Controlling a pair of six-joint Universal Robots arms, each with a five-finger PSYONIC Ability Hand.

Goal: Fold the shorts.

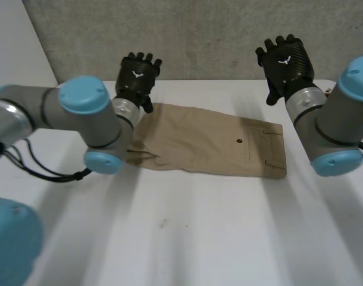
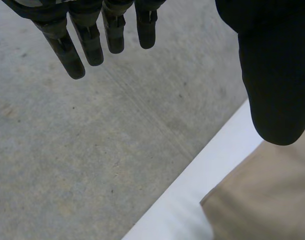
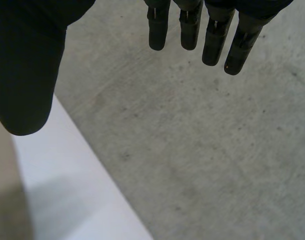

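Left hand [image 1: 137, 74]: released, fingers [image 2: 72, 55] straight and spread, thumb held apart from them, nothing in it. It hangs off the cloth over the far edge of the tabletop [image 1: 199, 226], just past the far left corner of the shorts [image 1: 211, 140]. Its wrist view has that tan corner below the thumb, the white tabletop edge beside it and the grey concrete wall [image 1: 199, 36] beyond the fingertips. Right hand [image 1: 287, 62]: also released, fingers [image 3: 215, 40] straight, holding nothing. It's up at the far right of the tabletop, beyond the waistband end and clear of the cloth. Shorts lie flat on the tabletop between the two arms, nearer the far edge than the near one, long side running left to right. Waistband end points toward the right arm, leg end toward the left arm [image 1: 80, 119], which covers part of that end in the head view. Small dark button [image 1: 239, 141] on the upper face, near the waistband.
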